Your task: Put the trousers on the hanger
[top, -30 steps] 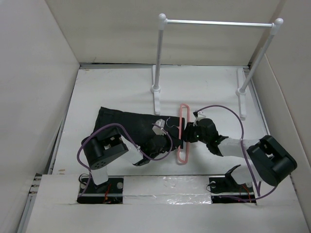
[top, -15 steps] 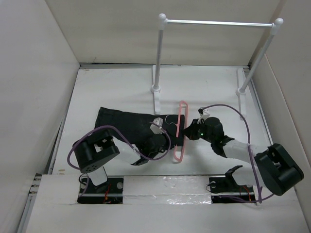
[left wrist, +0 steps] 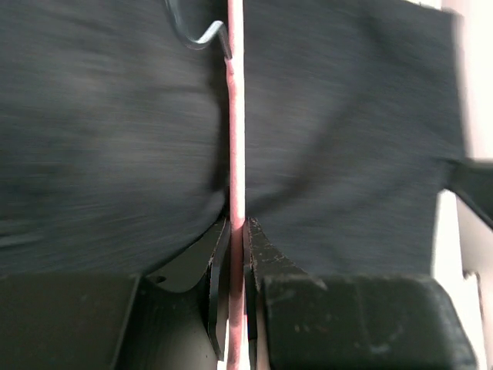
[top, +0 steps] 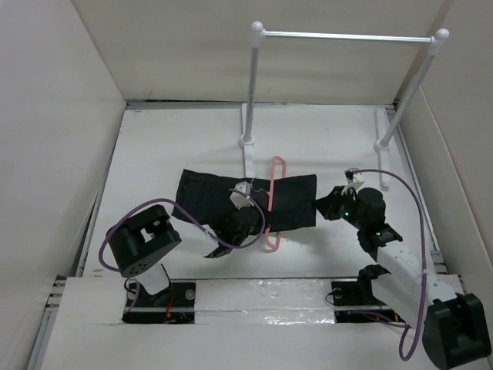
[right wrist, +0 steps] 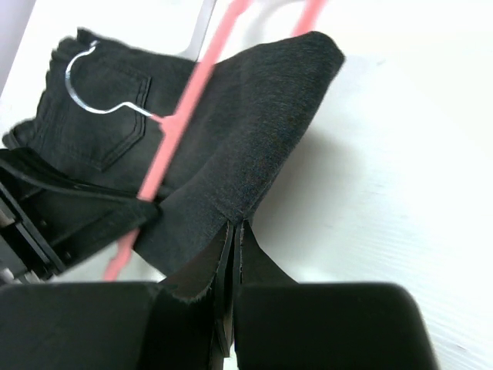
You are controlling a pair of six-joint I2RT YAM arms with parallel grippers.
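Note:
The black trousers (top: 289,202) lie across the middle of the table, threaded through the pink hanger (top: 273,202), with fabric on both sides of it. My left gripper (top: 245,223) is shut on the hanger's pink bar (left wrist: 236,177); the trousers (left wrist: 347,139) fill the left wrist view behind it. My right gripper (top: 323,206) is shut on the right end of the trousers (right wrist: 254,146) and holds the hem taut. The hanger (right wrist: 177,127) and its thin metal hook (right wrist: 104,100) show in the right wrist view over the waistband end.
A white-and-silver rail (top: 347,36) on two posts stands at the back, its left post base (top: 246,158) just behind the hanger's top. White walls enclose the table on the left, back and right. Purple cables loop off both arms.
My right gripper has pulled the trouser leg to the right through the hanger. The hanger and my left gripper have shifted left and back, and the trousers now lie shorter on the left.

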